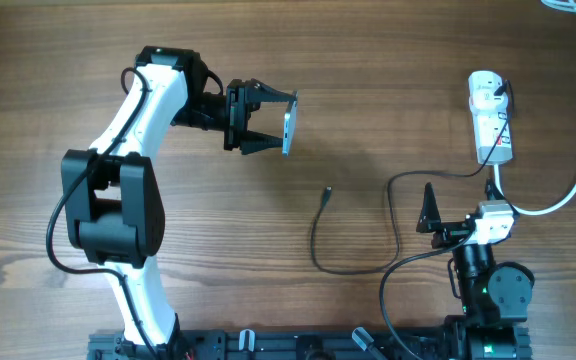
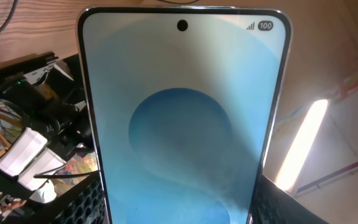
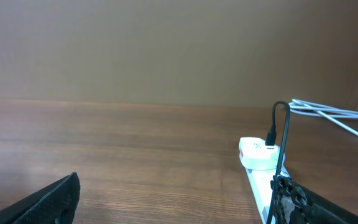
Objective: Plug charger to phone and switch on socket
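The phone (image 1: 288, 124) is lifted off the table on edge, and my left gripper (image 1: 266, 125) is shut on it from the left. Its teal screen (image 2: 179, 118) fills the left wrist view, clamped between the black fingers (image 2: 73, 199) at its lower sides. The charger is a thin black cable (image 1: 318, 250) looping on the table, its connector tip (image 1: 327, 192) lying free right of centre. The white socket (image 1: 490, 118) lies at the far right with a black plug (image 3: 271, 138) in it. My right gripper (image 1: 460, 200) is open and empty just below the socket (image 3: 260, 155), with one fingertip (image 3: 48, 202) over bare wood.
A thick white lead (image 1: 568, 190) runs from the socket area up along the right edge of the table. The left arm (image 1: 118, 200) stands over the left half. The robots' base rail (image 1: 298, 345) lines the near edge.
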`<state>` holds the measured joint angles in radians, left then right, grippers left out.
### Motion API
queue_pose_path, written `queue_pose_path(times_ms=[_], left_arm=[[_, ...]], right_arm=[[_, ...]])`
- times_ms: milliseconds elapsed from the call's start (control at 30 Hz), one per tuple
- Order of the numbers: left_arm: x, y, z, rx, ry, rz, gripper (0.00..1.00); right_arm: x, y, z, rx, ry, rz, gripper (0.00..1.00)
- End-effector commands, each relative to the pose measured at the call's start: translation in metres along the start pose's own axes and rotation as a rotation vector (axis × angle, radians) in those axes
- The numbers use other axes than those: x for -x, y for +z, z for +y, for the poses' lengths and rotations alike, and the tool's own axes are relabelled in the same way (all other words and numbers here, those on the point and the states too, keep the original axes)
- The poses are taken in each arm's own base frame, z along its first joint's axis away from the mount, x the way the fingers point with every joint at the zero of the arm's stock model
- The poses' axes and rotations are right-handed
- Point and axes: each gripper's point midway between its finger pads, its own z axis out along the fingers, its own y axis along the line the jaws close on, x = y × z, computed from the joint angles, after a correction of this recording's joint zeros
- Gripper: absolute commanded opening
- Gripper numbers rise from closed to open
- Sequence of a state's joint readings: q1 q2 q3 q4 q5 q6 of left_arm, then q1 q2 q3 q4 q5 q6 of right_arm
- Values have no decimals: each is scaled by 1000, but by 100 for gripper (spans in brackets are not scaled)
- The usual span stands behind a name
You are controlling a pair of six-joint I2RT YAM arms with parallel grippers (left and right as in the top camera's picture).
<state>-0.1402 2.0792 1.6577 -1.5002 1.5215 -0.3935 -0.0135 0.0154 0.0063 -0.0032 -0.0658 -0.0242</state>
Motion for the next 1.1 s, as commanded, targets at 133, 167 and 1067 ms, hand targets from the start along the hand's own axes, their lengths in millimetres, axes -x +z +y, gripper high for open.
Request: queue_pose_path(times_ms=[133,167,1067], left_arm=[[-18,0,-14,-49,55,25,62],[-18,0,-14,-49,55,25,62],[-16,0,-15,-50,81,24,61]], right_arm=[[1,0,0,-3,0,-4,100],[1,0,0,-3,1,-4,100],[1,0,0,-3,0,-4,100]])
